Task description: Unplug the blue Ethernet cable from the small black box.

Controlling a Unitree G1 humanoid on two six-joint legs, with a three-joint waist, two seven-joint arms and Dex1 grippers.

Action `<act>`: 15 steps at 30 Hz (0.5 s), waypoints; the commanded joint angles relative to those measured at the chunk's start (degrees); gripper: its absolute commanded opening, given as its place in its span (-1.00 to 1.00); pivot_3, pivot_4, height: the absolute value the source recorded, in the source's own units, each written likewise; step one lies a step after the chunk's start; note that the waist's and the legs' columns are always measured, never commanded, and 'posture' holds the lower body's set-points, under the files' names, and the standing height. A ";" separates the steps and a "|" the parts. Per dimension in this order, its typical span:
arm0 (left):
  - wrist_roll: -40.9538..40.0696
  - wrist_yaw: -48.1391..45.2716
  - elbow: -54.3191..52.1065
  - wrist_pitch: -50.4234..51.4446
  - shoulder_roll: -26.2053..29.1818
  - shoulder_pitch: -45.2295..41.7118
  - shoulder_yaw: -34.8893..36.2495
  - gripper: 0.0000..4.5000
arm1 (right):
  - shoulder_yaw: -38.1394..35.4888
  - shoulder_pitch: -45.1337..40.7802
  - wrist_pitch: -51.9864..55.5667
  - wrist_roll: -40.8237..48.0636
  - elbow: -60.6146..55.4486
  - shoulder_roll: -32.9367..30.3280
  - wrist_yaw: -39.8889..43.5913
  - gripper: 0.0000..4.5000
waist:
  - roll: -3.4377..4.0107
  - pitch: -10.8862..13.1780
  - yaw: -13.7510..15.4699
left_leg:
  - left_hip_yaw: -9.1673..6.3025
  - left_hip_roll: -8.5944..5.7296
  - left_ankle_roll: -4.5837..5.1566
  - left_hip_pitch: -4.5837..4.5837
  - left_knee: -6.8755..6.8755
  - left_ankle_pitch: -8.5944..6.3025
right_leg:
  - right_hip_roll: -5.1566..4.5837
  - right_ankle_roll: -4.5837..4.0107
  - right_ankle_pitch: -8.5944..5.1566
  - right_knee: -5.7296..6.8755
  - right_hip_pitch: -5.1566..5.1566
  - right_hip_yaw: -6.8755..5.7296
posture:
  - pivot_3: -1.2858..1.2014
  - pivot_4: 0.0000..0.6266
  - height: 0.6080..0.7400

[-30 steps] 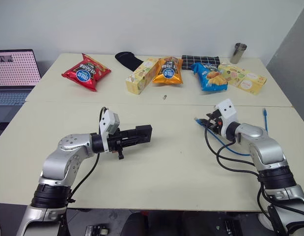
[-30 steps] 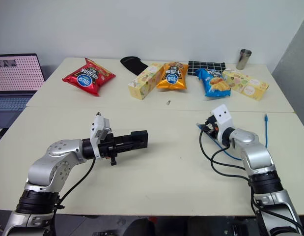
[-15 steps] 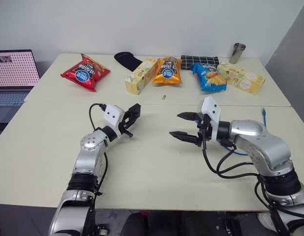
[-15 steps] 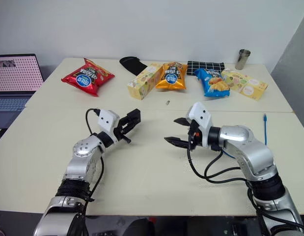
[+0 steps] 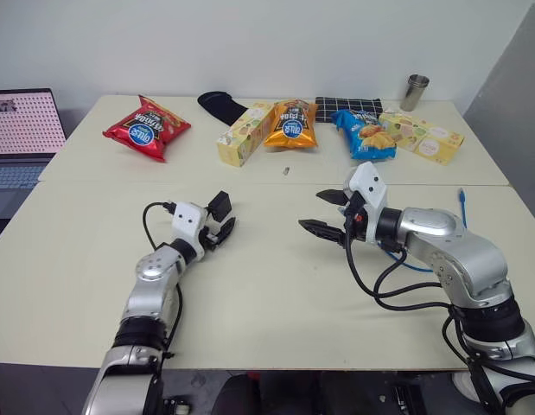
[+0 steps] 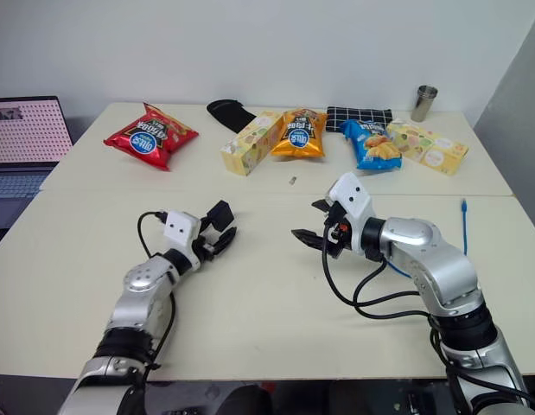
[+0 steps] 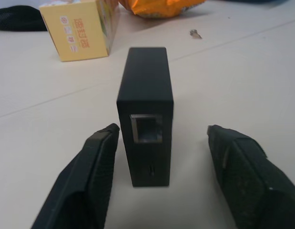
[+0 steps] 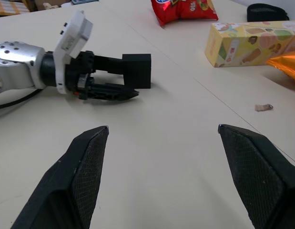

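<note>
black box (image 7: 145, 119): upright on edge, port empty | blue cable (image 5: 462, 201): table's right

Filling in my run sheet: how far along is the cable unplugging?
Done, it seems: the small black box shows an empty port, and the blue Ethernet cable lies apart on the table by the right arm. In hand: nothing; the left gripper is open around the box, and the right gripper is open and empty. Left: probably only withdrawing the arms.
</note>
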 commanded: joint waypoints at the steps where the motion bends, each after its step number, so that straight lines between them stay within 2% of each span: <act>1: -2.01 -2.82 -11.51 10.63 6.18 4.73 1.85 0.42 | -3.93 2.27 1.44 1.47 -3.10 -0.83 -1.19 0.74 | 0.00 0.00 0.04 | -0.04 0.00 0.00 0.01 -0.01 0.00 | 0.00 0.00 0.00 0.02 -0.01 -0.03 | 0.03 -0.52 1.00; 3: -2.58 -4.57 -16.81 13.87 9.96 6.39 2.37 0.42 | -5.87 4.62 1.47 2.06 -3.94 -2.92 -0.02 0.74 | 0.01 0.01 0.14 | -0.10 0.01 0.00 -0.02 -0.01 0.00 | 0.02 0.00 0.00 0.01 -0.01 -0.05 | 0.03 -0.52 1.00; 7: -3.37 -9.89 -22.60 13.72 16.76 8.91 3.59 0.42 | -9.21 7.62 1.73 3.88 -4.94 -6.95 2.34 0.74 | 0.01 0.02 0.91 | -0.07 -0.06 0.01 -0.03 0.04 -0.01 | -0.01 0.00 0.00 -0.11 0.08 0.02 | 0.03 -0.52 1.00; 11: -7.08 -13.73 -24.70 16.46 21.22 7.80 6.80 0.42 | -12.94 10.35 1.75 5.35 -4.87 -11.72 5.07 0.74 | 0.01 0.02 0.87 | -0.06 -0.08 0.02 -0.03 0.06 -0.02 | -0.02 0.00 0.00 -0.14 0.10 0.02 | 0.03 -0.52 1.00; 15: -10.91 -16.24 -26.91 20.50 23.45 5.73 8.66 0.42 | -15.53 12.26 1.08 5.91 -4.07 -15.00 6.75 0.74 | 0.02 0.03 0.80 | -0.04 -0.07 0.07 -0.03 0.04 -0.04 | 0.00 0.00 0.00 -0.14 0.10 0.02 | 0.03 -0.52 1.00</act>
